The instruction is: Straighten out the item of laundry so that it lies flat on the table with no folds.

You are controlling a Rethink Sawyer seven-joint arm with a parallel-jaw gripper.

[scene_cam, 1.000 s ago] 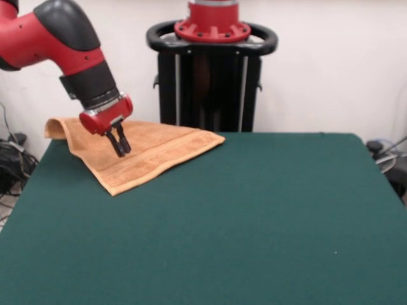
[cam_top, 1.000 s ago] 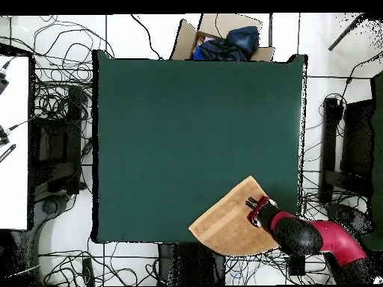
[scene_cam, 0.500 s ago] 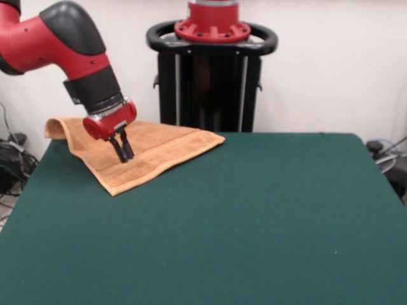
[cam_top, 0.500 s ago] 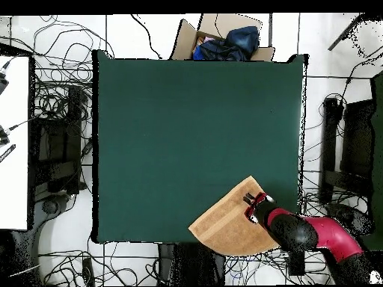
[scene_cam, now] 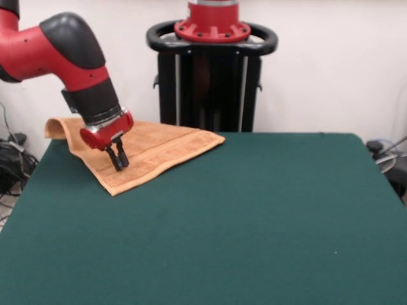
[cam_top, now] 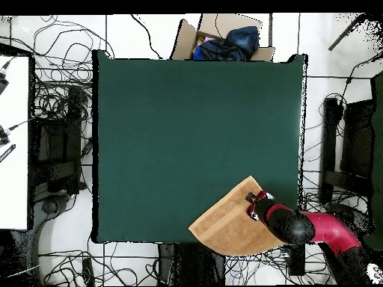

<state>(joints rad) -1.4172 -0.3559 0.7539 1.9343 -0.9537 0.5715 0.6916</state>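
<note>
The orange-tan towel lies at the far left corner of the green table, folded over on itself, one end humped past the table's left edge. In the overhead view the towel sits at the bottom right corner and reaches past the table's bottom edge. My gripper points down at the towel's left part, tips at or just above the cloth, near its front border band. The fingers stand close together with a narrow gap and hold nothing. It also shows in the overhead view over the towel's right part.
The black and red pedestal stands behind the table's far edge. An open cardboard box with dark cloth sits beyond the table's top edge in the overhead view. Cables lie on the floor around the table. A white surface is at the left.
The gripper has shifted a little over the towel and come lower, toward its front border. The towel has not visibly moved.
</note>
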